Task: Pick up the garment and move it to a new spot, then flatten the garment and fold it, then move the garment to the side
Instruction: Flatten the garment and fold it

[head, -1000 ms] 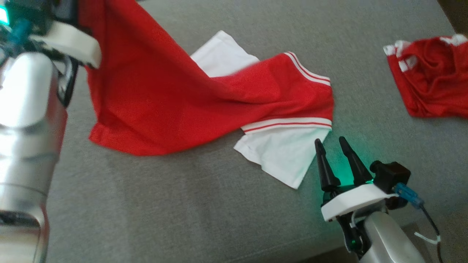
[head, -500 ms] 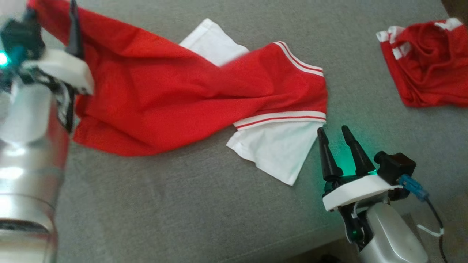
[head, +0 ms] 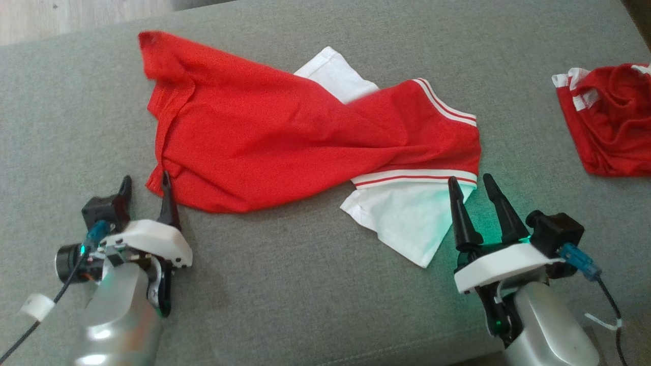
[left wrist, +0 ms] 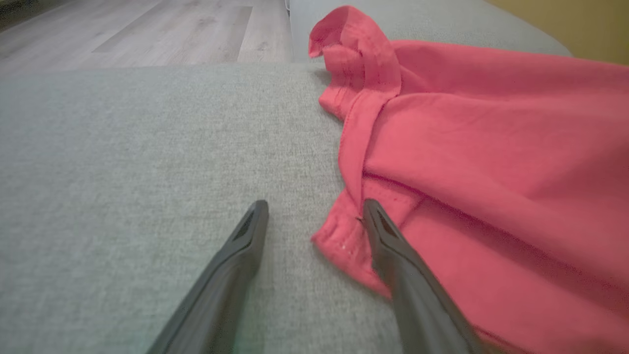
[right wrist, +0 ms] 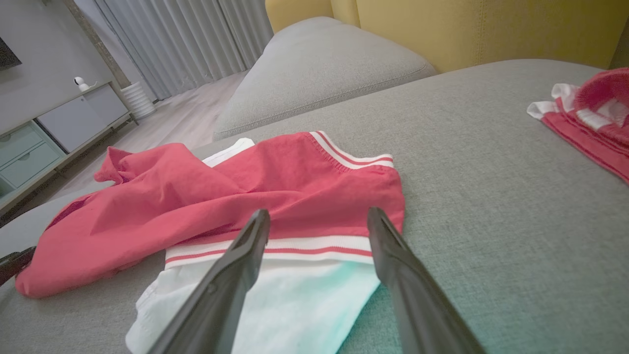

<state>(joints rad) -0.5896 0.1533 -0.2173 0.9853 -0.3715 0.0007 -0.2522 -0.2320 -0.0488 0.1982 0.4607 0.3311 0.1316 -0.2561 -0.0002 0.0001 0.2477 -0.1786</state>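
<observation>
Your red garment with white sleeves lay wrinkled across the grey sofa cushion. Your left gripper sat at its near-left hem corner, jaws apart and gripping nothing, one finger touching the cloth. Your right gripper was also spread wide and empty, tips by the near white sleeve. A second red garment lay well apart on your right.

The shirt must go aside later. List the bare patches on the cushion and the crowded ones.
Free: the near strip of cushion between left gripper and right gripper, below the shirt; the gap between shirt and red bundle; the far left beside the shirt's hem. Crowded: the centre, and the right edge.
</observation>
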